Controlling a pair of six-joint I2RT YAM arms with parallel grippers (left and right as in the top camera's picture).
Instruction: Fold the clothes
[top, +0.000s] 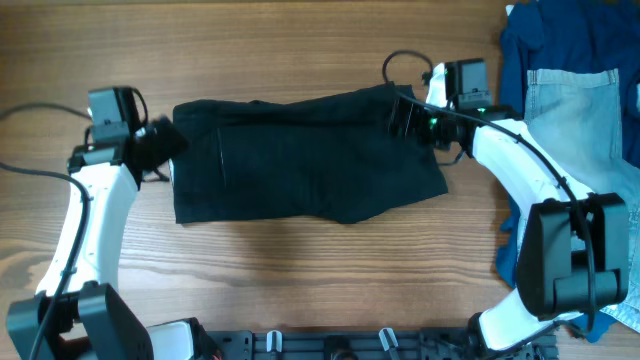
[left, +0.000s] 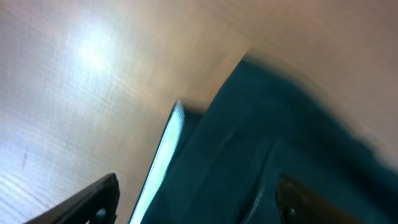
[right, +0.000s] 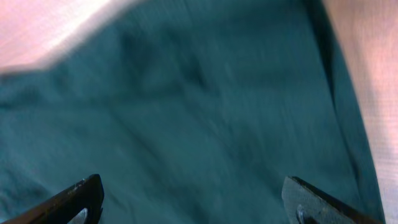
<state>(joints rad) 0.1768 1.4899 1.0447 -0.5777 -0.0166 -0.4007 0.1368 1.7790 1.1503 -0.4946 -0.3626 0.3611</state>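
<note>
A black garment (top: 300, 155), folded into a wide rectangle, lies flat in the middle of the table. My left gripper (top: 165, 148) is open at its left edge; in the left wrist view (left: 196, 208) its fingers straddle the cloth's edge (left: 261, 155), which looks dark teal there. My right gripper (top: 408, 118) is open over the garment's upper right corner; in the right wrist view (right: 193, 205) its fingers stand wide apart above the cloth (right: 199, 112). Neither gripper holds anything.
A pile of blue and light denim clothes (top: 575, 80) lies at the right edge of the table, partly under the right arm. Bare wooden table (top: 300, 260) lies in front of and behind the garment.
</note>
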